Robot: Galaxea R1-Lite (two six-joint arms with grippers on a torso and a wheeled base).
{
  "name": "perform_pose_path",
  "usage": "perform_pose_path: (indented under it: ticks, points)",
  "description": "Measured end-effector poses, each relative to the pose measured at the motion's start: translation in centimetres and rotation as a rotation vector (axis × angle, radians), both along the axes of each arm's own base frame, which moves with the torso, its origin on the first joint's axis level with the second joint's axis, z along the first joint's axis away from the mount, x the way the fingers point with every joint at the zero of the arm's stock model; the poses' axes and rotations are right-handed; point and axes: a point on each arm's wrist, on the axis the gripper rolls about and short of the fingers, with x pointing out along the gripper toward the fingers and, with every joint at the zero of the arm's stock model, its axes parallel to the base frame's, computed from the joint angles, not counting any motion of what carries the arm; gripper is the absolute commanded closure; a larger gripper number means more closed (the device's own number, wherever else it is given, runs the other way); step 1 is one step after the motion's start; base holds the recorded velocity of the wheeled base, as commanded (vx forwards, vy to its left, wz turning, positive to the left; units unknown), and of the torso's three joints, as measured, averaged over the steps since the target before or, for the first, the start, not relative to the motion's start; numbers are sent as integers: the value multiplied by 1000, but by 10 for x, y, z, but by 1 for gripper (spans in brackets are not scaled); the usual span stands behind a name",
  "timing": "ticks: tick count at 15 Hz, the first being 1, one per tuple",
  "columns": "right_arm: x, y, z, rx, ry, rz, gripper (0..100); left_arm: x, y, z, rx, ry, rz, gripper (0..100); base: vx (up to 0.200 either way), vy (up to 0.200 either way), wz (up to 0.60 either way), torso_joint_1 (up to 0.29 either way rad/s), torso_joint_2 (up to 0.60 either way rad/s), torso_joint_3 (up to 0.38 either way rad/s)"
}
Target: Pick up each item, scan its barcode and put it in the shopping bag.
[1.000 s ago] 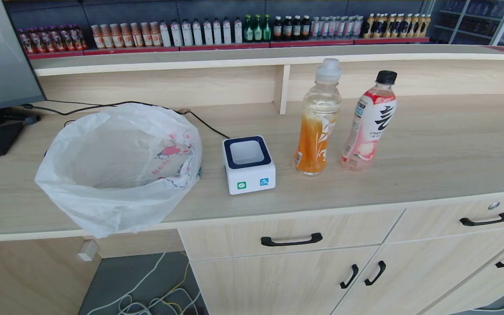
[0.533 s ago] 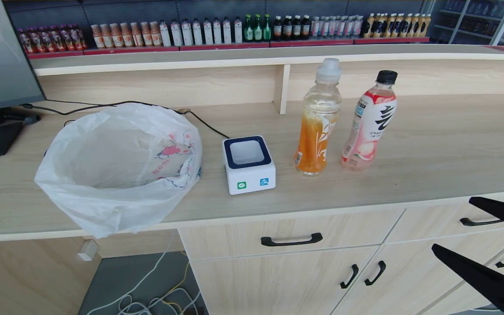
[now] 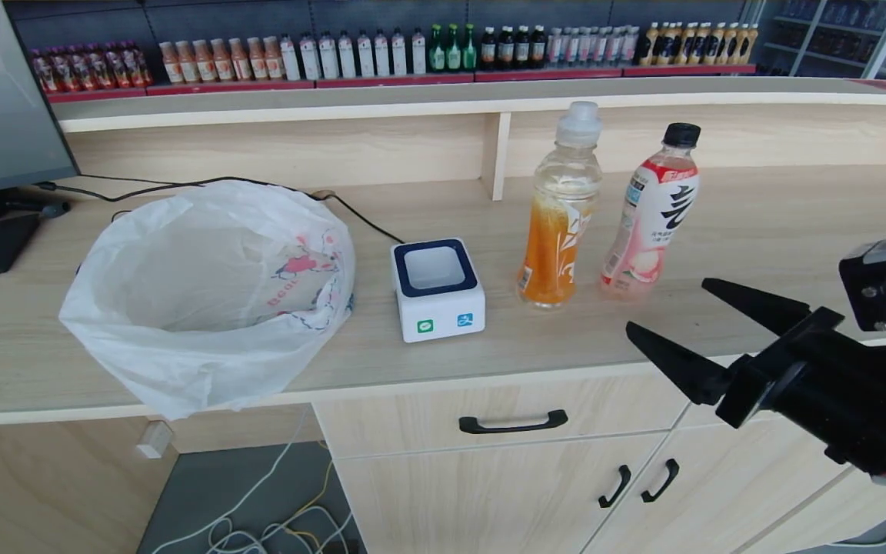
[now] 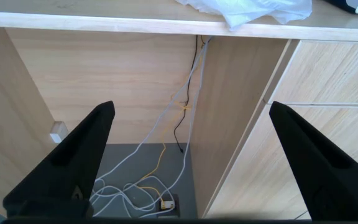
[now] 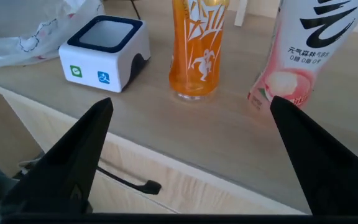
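Presently, tabletop (image 3: 758, 231): one orange bottle (image 3: 558, 223), one pink bottle (image 3: 651, 223), one scanner (image 3: 437, 288), one shopping bag (image 3: 204, 292) — interior hard to make out. Left gripper (image 4: 189, 106), right gripper (image 3: 666, 305) — jaws wide apart, empty.

A shop: checkout counter (image 3: 797, 223), scanner (image 3: 437, 288), shelves of bottled drinks (image 3: 412, 52)

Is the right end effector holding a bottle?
No, the right end effector is open and empty, short of the orange bottle and pink bottle standing on the counter.
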Motion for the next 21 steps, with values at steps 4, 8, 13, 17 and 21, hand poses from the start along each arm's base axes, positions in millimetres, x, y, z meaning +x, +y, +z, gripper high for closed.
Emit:
perform_pose_path:
  ticks: [4,8,13,17,21]
  points:
    - [37,21,7,166,-99,-56,0,0,0,0,0,0,0,0,0,0,0,0,0,0]
    - [57,39,0,187,-97,-46,0,0,0,0,0,0,0,0,0,0,0,0,0,0]
    - [66,51,-9,191,-61,-66,0,0,0,0,0,0,0,0,0,0,0,0,0,0]
    - [81,62,-10,196,-45,-163,0,0,0,0,0,0,0,0,0,0,0,0,0,0]
    - [94,72,-9,193,-41,-194,0,0,0,0,0,0,0,0,0,0,0,0,0,0]
